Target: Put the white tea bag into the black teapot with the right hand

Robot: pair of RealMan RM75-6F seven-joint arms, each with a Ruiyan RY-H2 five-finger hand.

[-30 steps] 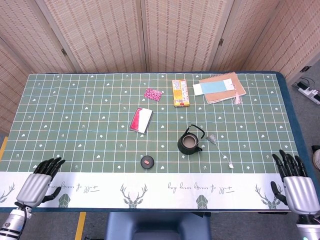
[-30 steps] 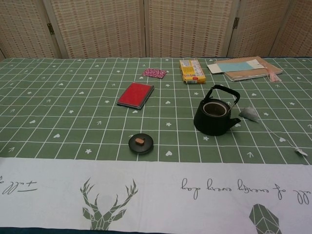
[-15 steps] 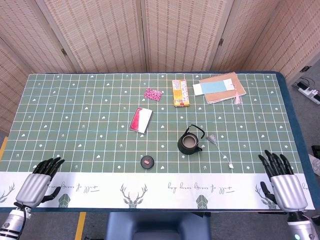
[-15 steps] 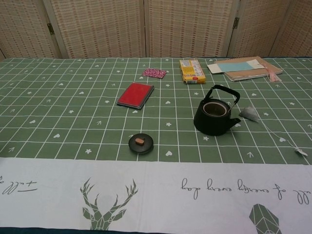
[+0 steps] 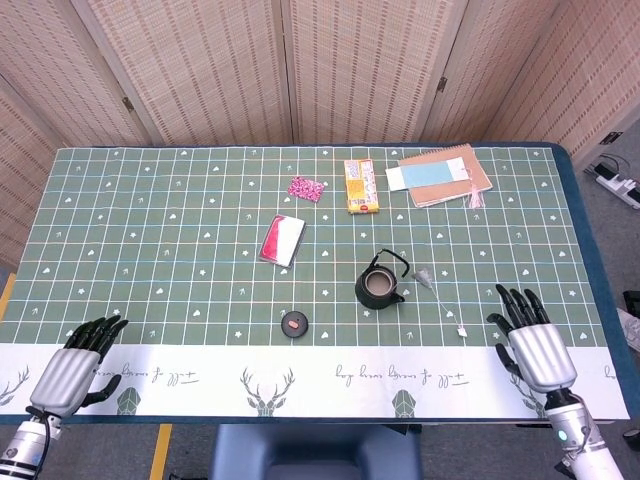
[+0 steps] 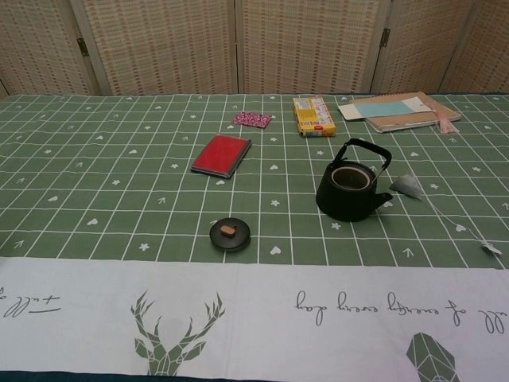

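Both hands hover empty with fingers spread, the right hand [image 5: 531,345] near the string's paper tag and the left hand [image 5: 75,367] far off, while the white tea bag [image 6: 409,185] (string trailing) lies just beside the lidless black teapot [image 6: 350,189].

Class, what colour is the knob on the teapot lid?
Reddish brown, on the black lid; clearest in the chest view.
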